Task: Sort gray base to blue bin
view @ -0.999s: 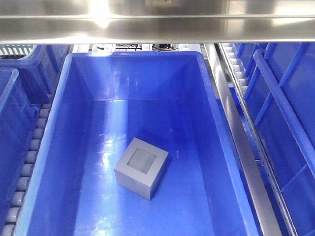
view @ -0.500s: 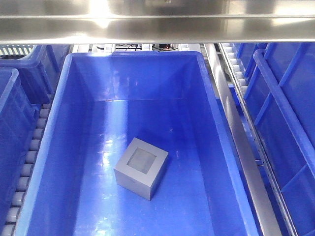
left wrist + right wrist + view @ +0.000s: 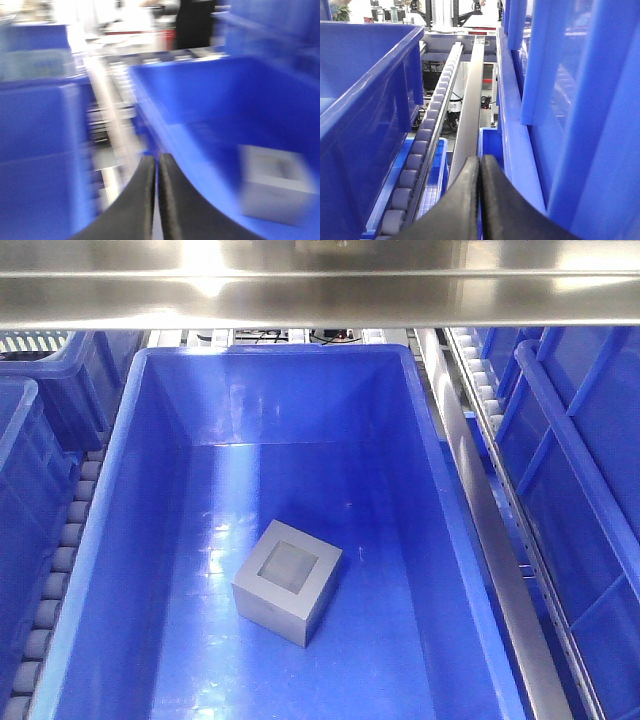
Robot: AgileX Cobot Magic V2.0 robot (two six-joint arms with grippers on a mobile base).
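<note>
While gray base (image 3: 287, 581) rests on floor of blue bin (image 3: 150, 450), lower centre of front view, recess up, left gripper (image 3: 155, 165) fingers pressed together, empty, beside bin rim; right gripper (image 3: 480, 165) likewise closed, empty, above roller rail (image 3: 427, 145).

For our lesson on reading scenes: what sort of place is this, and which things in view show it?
Probably a warehouse or factory sorting line. Large blue bins stand in rows, like the blue bin holding the gray base, with roller tracks and metal rails running between them.
</note>
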